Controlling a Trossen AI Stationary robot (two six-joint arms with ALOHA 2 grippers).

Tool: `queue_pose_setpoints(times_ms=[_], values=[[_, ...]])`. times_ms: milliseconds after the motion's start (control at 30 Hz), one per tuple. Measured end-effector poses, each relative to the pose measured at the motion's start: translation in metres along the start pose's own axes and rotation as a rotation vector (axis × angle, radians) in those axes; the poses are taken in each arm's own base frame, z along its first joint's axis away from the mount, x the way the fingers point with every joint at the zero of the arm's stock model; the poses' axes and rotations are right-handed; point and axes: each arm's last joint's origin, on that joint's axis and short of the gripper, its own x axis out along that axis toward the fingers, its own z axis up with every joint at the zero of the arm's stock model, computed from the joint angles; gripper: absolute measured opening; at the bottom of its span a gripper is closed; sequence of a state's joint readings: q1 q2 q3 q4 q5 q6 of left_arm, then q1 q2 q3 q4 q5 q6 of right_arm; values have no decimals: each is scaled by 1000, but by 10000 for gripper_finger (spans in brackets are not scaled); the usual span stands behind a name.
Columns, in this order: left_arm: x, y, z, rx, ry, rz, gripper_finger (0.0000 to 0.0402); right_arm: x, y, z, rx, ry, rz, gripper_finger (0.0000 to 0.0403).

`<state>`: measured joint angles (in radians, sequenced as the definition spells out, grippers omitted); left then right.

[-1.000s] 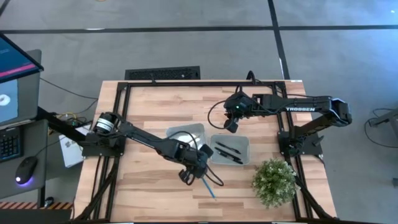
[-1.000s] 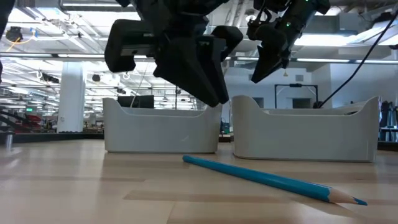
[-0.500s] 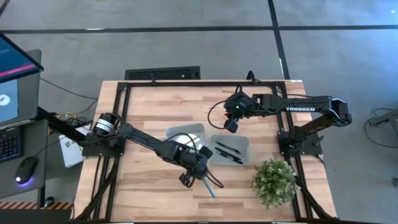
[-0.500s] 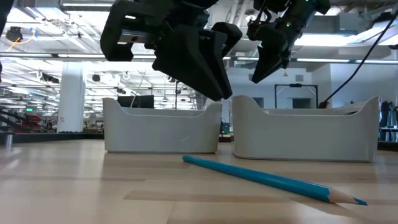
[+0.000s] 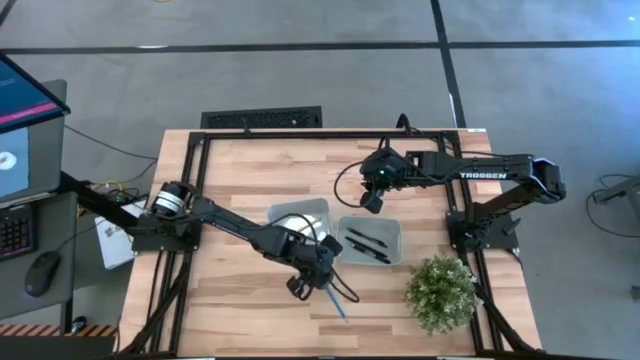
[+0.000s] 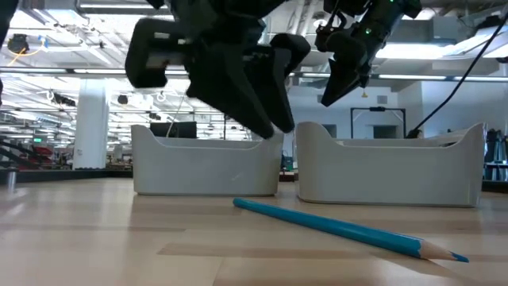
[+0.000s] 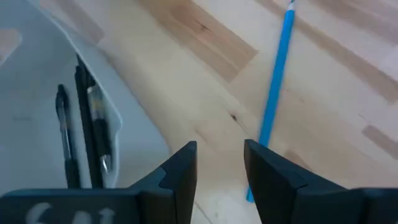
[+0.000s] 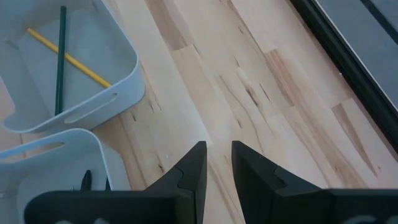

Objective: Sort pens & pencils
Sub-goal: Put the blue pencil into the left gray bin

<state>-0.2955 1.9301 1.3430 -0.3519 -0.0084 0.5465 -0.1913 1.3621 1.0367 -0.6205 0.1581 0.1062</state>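
The left gripper hovers low, fingers parted and empty, above the near end of the blue pencil on the table; the right gripper waits nearly closed, holding nothing

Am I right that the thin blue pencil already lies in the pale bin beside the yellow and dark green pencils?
Not quite: the thin blue pencil lies on the light wooden table, in front of the two pale plastic bins, as the low view shows. The right wrist view shows only the yellow pencil and dark green pencil in their bin.
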Motion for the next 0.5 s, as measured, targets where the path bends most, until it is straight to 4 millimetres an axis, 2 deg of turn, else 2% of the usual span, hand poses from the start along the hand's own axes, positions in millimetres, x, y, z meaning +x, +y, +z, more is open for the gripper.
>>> queue_pose_setpoints(times_ms=[500], values=[[46, -18, -19, 53, 69, -140, 126, 0, 0, 0, 0, -2, 0, 95]])
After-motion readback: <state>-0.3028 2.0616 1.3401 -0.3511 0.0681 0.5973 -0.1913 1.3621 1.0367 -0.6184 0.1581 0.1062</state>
